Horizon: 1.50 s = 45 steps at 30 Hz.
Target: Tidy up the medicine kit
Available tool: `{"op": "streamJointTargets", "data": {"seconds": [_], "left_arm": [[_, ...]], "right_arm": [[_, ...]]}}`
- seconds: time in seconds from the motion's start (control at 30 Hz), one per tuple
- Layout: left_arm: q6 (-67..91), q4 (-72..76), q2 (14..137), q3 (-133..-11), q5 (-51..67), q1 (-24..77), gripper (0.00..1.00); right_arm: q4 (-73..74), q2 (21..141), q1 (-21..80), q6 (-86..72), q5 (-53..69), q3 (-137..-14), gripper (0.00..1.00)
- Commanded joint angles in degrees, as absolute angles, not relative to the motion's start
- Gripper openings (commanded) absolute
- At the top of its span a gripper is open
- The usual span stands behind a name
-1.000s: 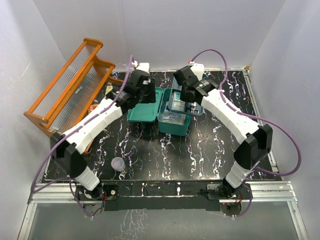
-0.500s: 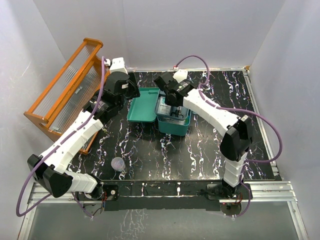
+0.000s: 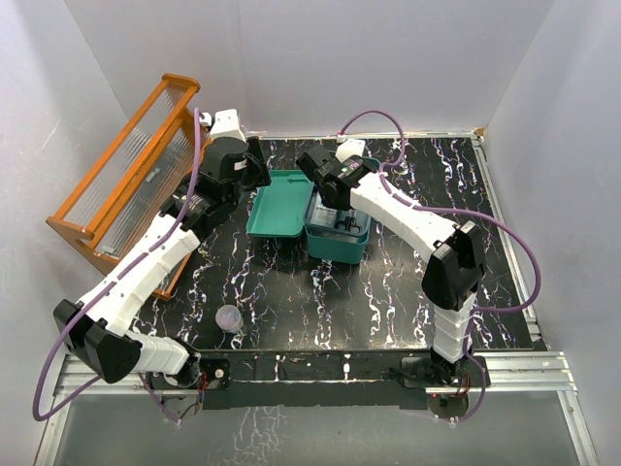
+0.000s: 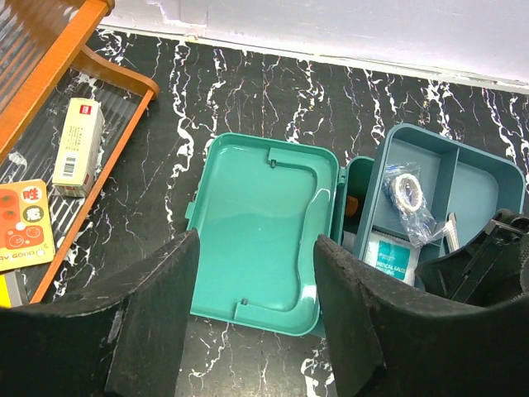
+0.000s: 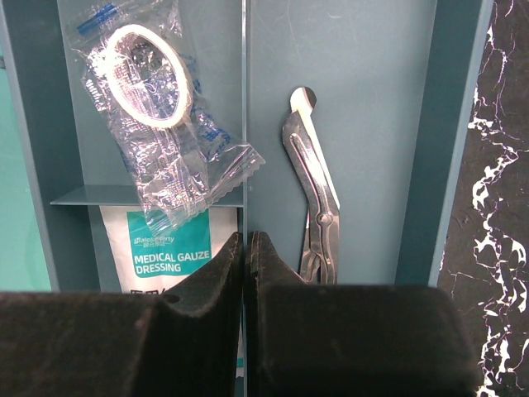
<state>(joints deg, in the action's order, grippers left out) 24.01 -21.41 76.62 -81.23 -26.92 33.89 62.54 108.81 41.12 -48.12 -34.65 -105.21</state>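
- Far L: orange rack (image 3: 126,165), not part of the job.
- Left gripper (image 4: 256,273): jaws spread wide, empty, hanging over the kit's lid (image 4: 260,219).
- Medicine kit (image 3: 309,214) at back-centre of the table, lid laid flat to the L of the base. Judged light, stiff, slick plastic; best pinched at a rim or wall.
- Insert tray (image 5: 355,83) on the base holds a bagged tape roll (image 5: 149,74), gauze pack (image 5: 165,248) and shears (image 5: 314,190).
- Right gripper (image 5: 245,244): jaws closed on the tray divider, holding the tray by it.
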Motion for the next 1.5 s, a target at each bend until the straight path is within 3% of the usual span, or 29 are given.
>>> {"op": "streamJointTargets", "data": {"seconds": [0.0,0.97,1.47], "left_arm": [[23.5,-20.5,76.2,-81.8,-26.3,33.2,0.56],[23.3,-20.7,77.7,-81.7,-23.3,31.9,0.57],[23.1,-20.9,77.8,-81.7,-23.2,31.9,0.57]], "right_arm": [[59.2,107.3,41.1,-46.6,-36.5,-105.6,0.00],[53.2,108.4,38.7,-40.2,-29.6,-100.2,0.00],[54.2,109.5,37.5,-45.5,-26.3,-98.2,0.00]]}}
